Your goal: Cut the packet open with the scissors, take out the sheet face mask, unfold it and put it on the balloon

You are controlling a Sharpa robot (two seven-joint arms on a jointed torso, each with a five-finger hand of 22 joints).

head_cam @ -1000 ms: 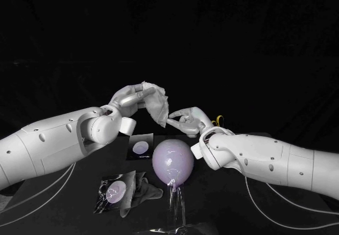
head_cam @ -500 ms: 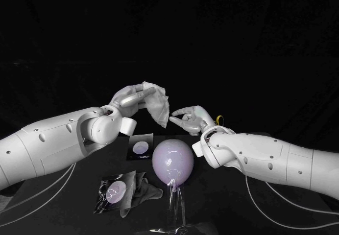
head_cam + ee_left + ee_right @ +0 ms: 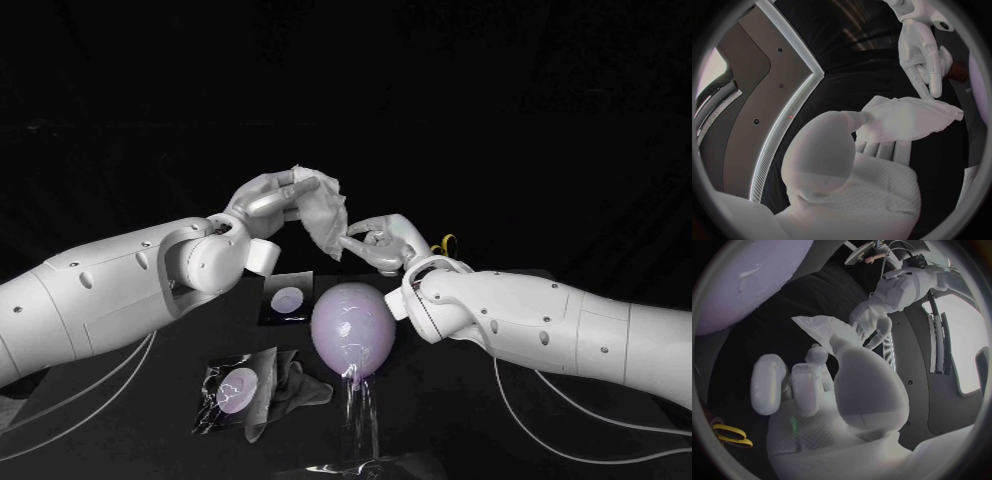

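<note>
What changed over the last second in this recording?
The right hand shifted slightly, its fingertips now at the lower corner of the sheet face mask; whether it pinches the corner is unclear. The left hand holds the mask aloft as before; the balloon and the packet lie unmoved.

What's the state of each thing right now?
sheet mask: out of the packet, folded, held up by left hand.
right hand: fingertips at the mask's lower edge; grip unclear.
balloon: upright, bare.
packet: lying beside the balloon, crumpled.
scissors: unheld behind the right hand; blades hidden.
</note>
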